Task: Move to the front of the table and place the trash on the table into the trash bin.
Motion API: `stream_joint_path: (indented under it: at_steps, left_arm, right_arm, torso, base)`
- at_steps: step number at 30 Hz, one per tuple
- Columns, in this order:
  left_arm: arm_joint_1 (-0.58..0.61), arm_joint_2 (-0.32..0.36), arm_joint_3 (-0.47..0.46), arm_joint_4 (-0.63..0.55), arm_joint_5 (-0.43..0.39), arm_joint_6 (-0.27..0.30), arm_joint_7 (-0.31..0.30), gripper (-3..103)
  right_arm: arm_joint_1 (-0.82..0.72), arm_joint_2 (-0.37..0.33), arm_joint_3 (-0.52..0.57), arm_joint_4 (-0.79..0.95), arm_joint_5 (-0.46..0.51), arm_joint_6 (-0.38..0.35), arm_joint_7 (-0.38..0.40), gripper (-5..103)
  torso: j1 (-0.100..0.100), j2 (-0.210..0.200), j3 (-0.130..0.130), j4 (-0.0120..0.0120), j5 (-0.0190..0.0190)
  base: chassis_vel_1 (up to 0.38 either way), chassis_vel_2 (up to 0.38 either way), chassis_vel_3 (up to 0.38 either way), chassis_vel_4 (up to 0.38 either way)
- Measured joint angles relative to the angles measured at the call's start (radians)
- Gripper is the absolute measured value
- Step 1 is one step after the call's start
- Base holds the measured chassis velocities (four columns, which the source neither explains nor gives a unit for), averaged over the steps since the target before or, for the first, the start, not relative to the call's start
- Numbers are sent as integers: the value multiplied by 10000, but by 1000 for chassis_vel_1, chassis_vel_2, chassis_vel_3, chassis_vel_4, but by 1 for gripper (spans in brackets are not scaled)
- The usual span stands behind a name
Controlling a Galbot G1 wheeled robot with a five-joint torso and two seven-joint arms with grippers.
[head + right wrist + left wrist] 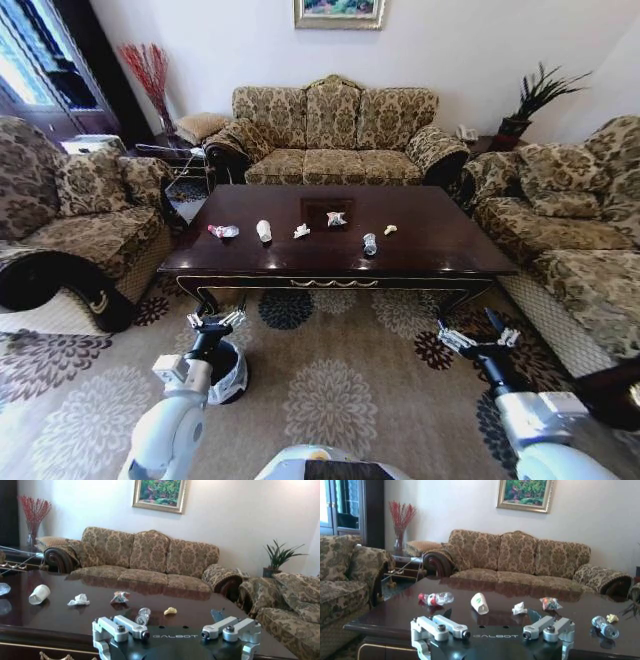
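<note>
Across the middle of the dark desk (420,245), the trash lies in a loose row. From the left edge inward: a clear bottle with a red cap (224,231) on its side, a white cup (264,231) tipped over, a crumpled white paper wad (301,232), a colourful wrapper (336,219) on the square centre inlay, a second small clear bottle (370,244) nearer the front edge, and a small yellowish scrap (390,230) toward the right. All pieces lie apart from one another.

On the carpet before the desk's front left corner stands the black trash bin (232,375), lined with a white bag; the left arm covers most of it and its contents cannot be seen.

Both arms hover low in front of the desk. The left tool (215,321) is spread wide and holds nothing, just above the bin. The right tool (478,339) is likewise wide and unloaded, before the front right corner.

Sofas (335,135) ring the desk on three sides.
</note>
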Motion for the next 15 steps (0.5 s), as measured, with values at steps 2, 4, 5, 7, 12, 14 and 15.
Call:
stream_joint_path:
  at_steps: [2,4,5,7,12,14,15]
  left_arm:
    - [49,12,8,-37,33,1,22,100]
    - [58,-19,16,-55,76,1,34,100]
    - [58,-19,16,-55,76,1,34,100]
    - [46,-78,22,-55,114,-2,37,100]
    - [51,-90,32,-49,126,-21,38,100]
    - [56,-80,32,-58,128,-25,42,100]
    - [54,-76,32,-70,129,-26,45,100]
  right_arm:
    - [136,3,-48,-49,-1,-88,26,100]
    - [238,23,-113,-118,19,-101,0,100]
    - [238,23,-113,-118,19,-101,0,100]
    - [317,106,-210,-158,38,-127,-7,100]
    - [339,245,-256,-189,15,-171,-10,100]
    - [329,263,-207,-201,-9,-171,-10,100]
    - [321,266,-172,-200,-23,-181,-10,100]
  torso:
    - [0,0,0,0,0]
    - [0,0,0,0,-1]
    - [0,0,0,0,-1]
    - [0,0,0,0,0]
    - [0,0,0,0,-2]
    - [0,0,0,0,-2]
    - [0,0,0,-1,-2]
  base:
    - [0,0,0,0]
    - [0,0,0,0]
    - [0,0,0,0]
    - [0,0,0,0]
    - [0,0,0,0]
    - [0,0,0,0]
    - [0,0,0,0]
